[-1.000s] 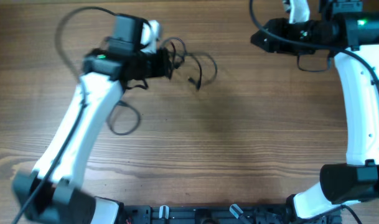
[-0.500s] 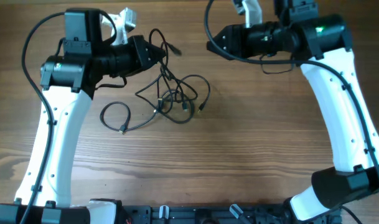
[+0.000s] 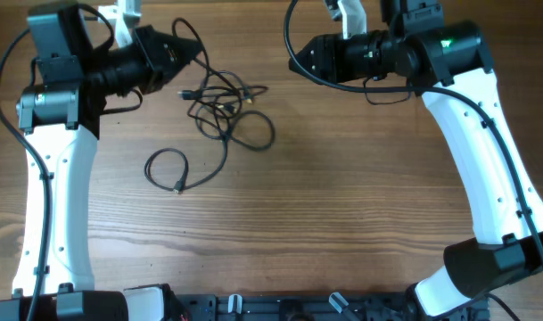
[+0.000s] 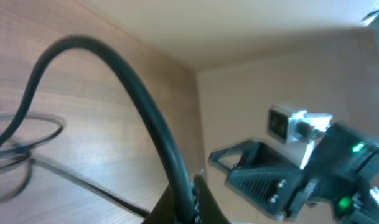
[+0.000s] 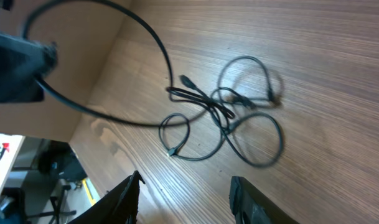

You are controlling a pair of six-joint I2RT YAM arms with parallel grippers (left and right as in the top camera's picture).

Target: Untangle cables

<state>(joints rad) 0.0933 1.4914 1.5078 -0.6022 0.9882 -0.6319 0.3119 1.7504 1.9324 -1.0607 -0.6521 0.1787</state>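
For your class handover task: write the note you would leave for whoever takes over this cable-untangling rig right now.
Left gripper: shut on one cable strand, which runs down into the bunch.
Right gripper: open, empty, above the table, facing the tangle.
Cables: knotted bunch on the table, with one small loop trailing off it.
Done: one strand gripped.
Left: nothing separated yet; the strands need pulling apart.

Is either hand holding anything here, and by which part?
The left hand is shut on one cable, on a stretch of cord leading out of the tangle. The right hand is open, holding nothing.
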